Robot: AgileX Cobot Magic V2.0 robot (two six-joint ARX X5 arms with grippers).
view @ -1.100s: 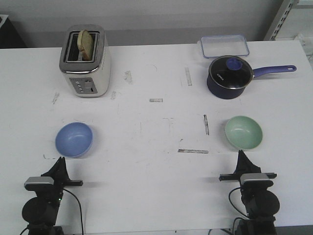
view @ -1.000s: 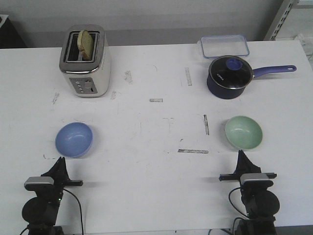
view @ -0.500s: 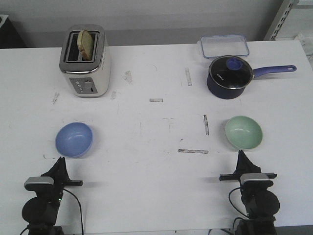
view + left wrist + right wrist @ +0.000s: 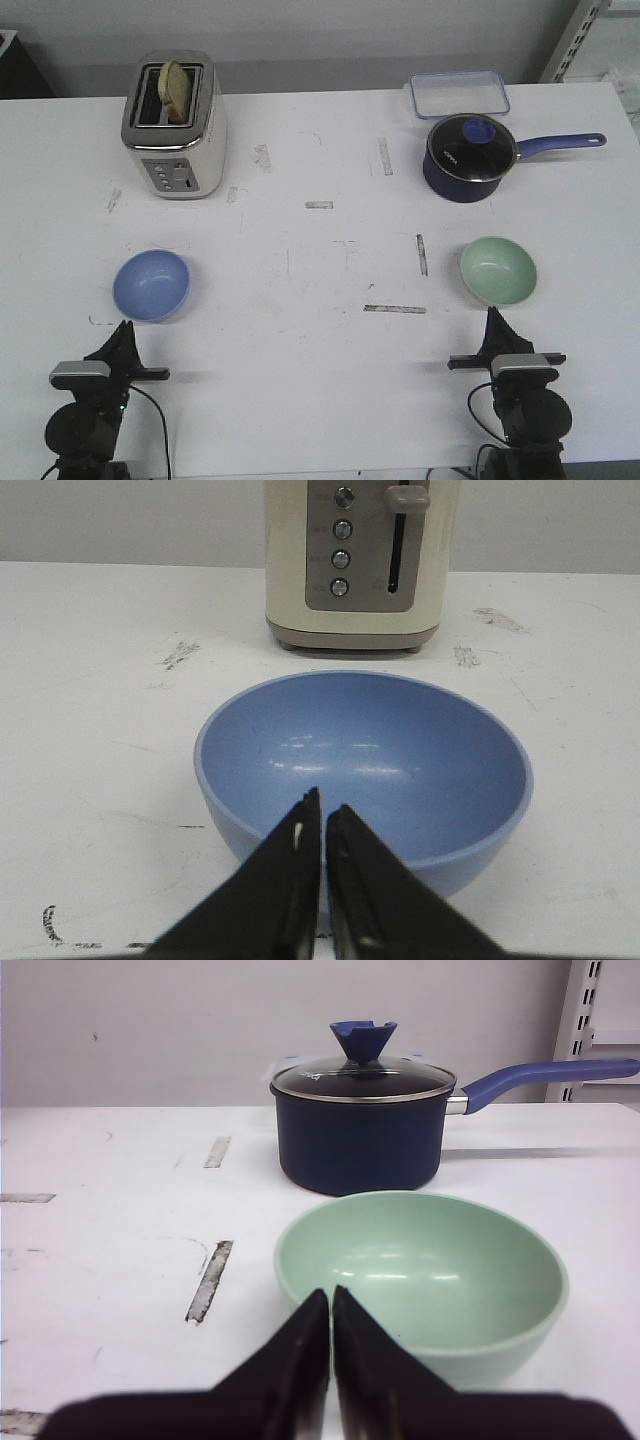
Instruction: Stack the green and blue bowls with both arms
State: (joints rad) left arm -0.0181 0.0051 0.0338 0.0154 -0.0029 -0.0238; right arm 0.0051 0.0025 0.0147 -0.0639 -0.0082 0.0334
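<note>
The periwinkle blue bowl [image 4: 151, 285] sits upright and empty on the white table's left side; it fills the left wrist view [image 4: 400, 750]. The mint green bowl [image 4: 498, 270] sits upright and empty on the right side and shows in the right wrist view [image 4: 440, 1270]. My left gripper [image 4: 124, 328] is shut and empty, just short of the blue bowl's near rim [image 4: 322, 805]. My right gripper [image 4: 491, 315] is shut and empty, just short of the green bowl's near rim [image 4: 330, 1298]. The bowls are far apart.
A cream toaster [image 4: 175, 125] with a slice of bread stands at the back left. A navy saucepan [image 4: 470, 157] with a glass lid and long handle stands behind the green bowl. A clear lidded box [image 4: 457, 93] lies behind it.
</note>
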